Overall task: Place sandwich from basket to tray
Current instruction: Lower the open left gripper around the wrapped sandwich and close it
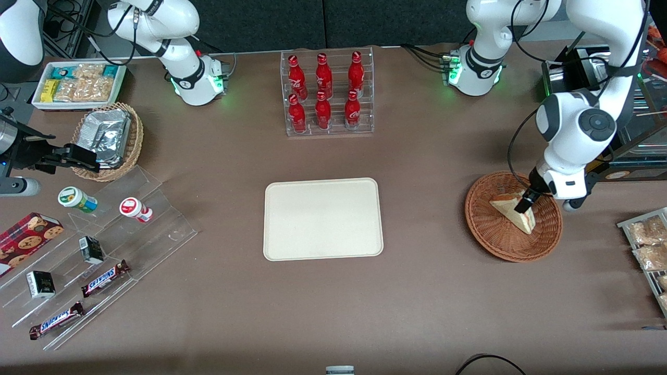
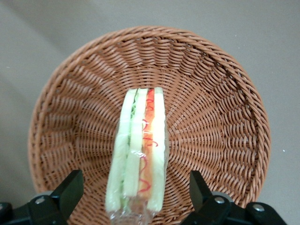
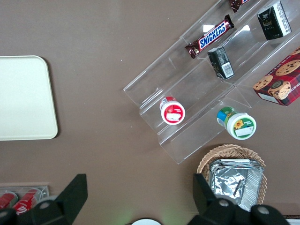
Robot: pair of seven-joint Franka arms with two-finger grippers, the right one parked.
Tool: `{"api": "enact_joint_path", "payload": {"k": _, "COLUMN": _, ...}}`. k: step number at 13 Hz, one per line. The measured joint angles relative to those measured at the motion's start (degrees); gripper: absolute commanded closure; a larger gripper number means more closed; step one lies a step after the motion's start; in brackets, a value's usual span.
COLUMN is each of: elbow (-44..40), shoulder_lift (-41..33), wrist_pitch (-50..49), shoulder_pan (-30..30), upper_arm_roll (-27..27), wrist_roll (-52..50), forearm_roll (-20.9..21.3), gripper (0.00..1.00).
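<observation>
The sandwich (image 1: pixel 513 211) stands on edge in the round reddish-brown basket (image 1: pixel 500 250), wrapped in clear film, with its red, orange and green layers showing (image 2: pixel 140 150). My left gripper (image 1: pixel 523 205) hangs low over the basket (image 2: pixel 220 93), open. Its two black fingers (image 2: pixel 70 192) stand one on each side of the sandwich, each with a gap to the bread. In the wrist view the gripper (image 2: pixel 134 183) straddles the wedge's near end. The cream tray (image 1: pixel 323 219) lies flat at the table's middle, toward the parked arm from the basket, and holds nothing.
A clear rack of red bottles (image 1: pixel 327 94) stands farther from the camera than the tray. A wire rack of snack packets (image 1: pixel 649 250) sits at the working arm's end. At the parked arm's end are a foil-packet basket (image 1: pixel 107 140), a white bin (image 1: pixel 78 83) and an acrylic stand (image 1: pixel 94 250).
</observation>
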State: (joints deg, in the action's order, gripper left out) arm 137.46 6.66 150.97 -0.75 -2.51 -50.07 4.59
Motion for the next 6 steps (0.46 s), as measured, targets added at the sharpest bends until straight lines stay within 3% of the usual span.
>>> {"api": "enact_joint_path", "payload": {"k": 5, "elbow": 0.0, "shoulder_lift": 2.4, "wrist_pitch": 1.1, "shoulder_pan": -0.9, "upper_arm_roll": 0.3, "wrist_roll": -0.2, "forearm_roll": 0.0, "gripper": 0.02}}
{"api": "enact_joint_path", "payload": {"k": 6, "elbow": 0.0, "shoulder_lift": 2.6, "wrist_pitch": 1.1, "shoulder_pan": -1.1, "upper_arm_roll": 0.3, "wrist_roll": -0.2, "forearm_roll": 0.0, "gripper": 0.10}}
